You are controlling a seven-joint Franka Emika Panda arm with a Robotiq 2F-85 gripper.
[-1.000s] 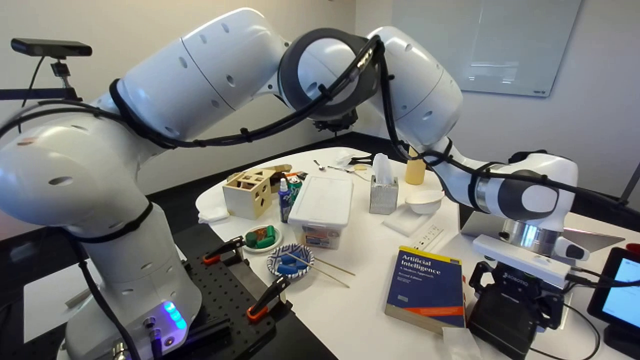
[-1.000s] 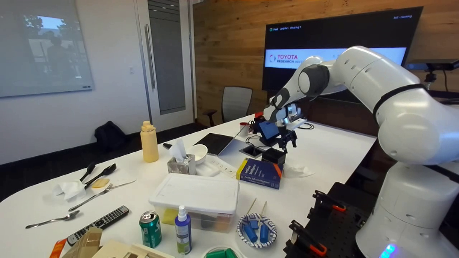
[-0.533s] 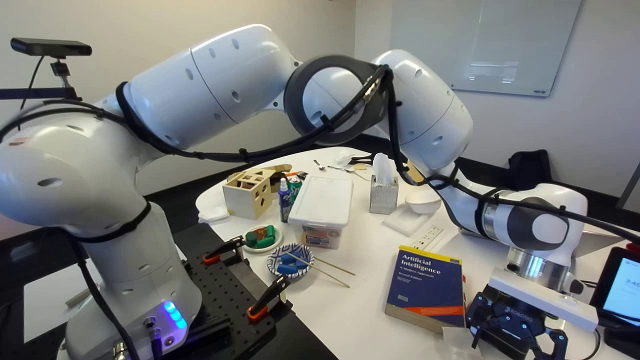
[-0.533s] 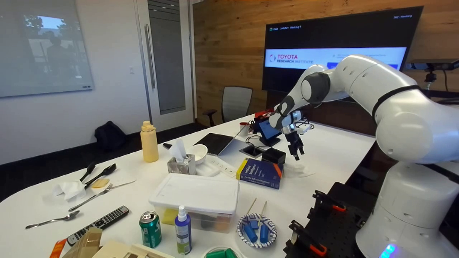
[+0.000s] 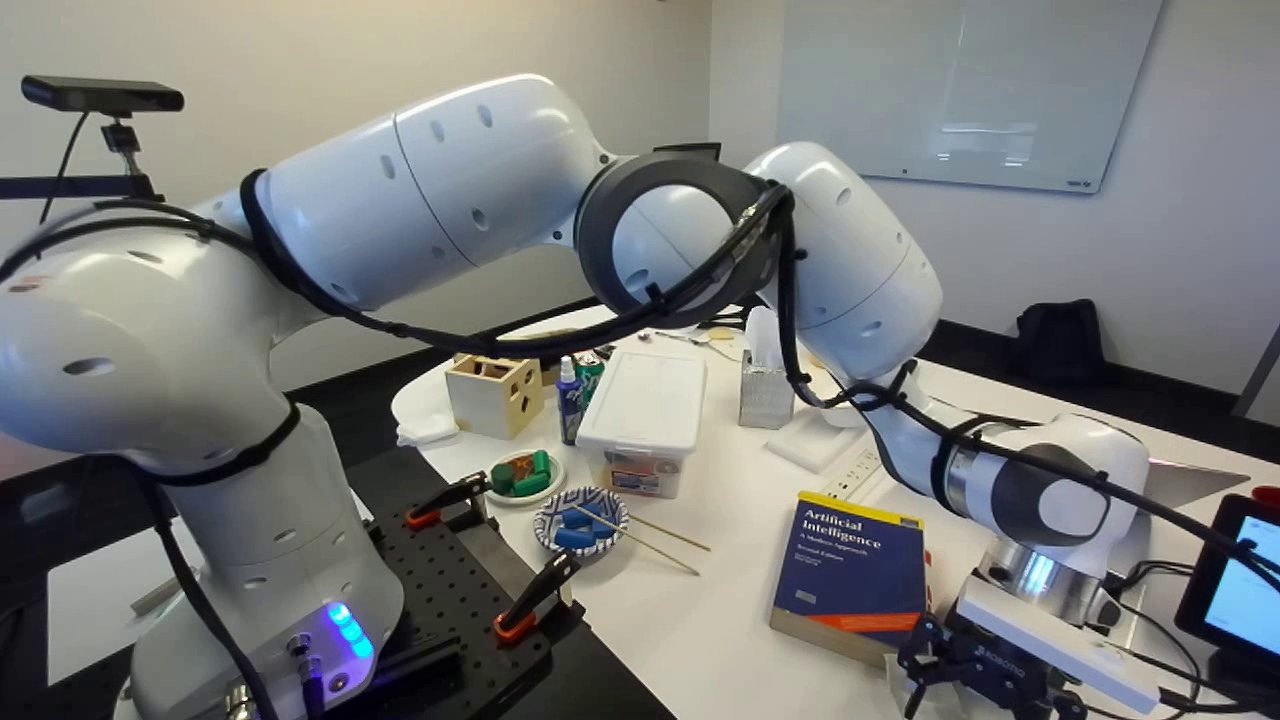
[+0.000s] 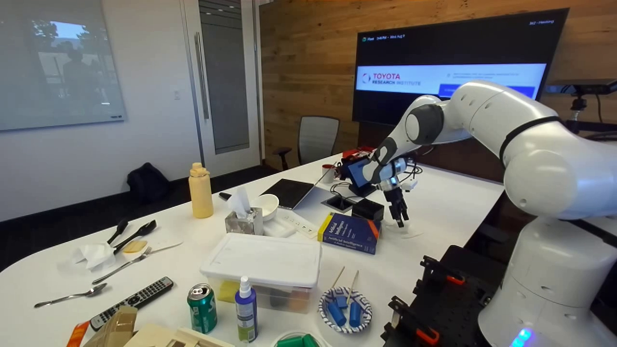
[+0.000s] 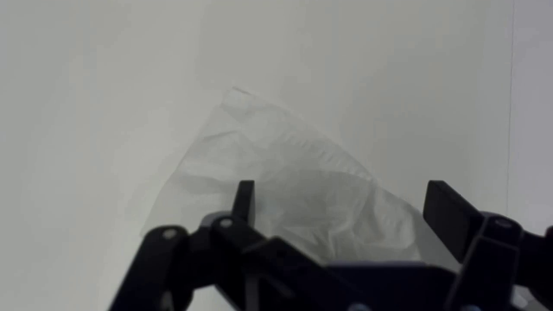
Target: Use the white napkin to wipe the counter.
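Okay, gripper [image 7: 341, 194] spread over white napkin [image 7: 242, 155]

Napkin lies creased on counter [image 7: 108, 86], just right of dark blue book [image 6: 349, 231] in both exterior views. Jaws parted wide, napkin ungripped; any contact with it unclear.

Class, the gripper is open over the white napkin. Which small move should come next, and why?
Probably lower the gripper slightly, fingers apart: in the wrist view they straddle part of the white napkin, which lies crumpled on the counter, not yet pinched. The gap beneath is hard to judge.
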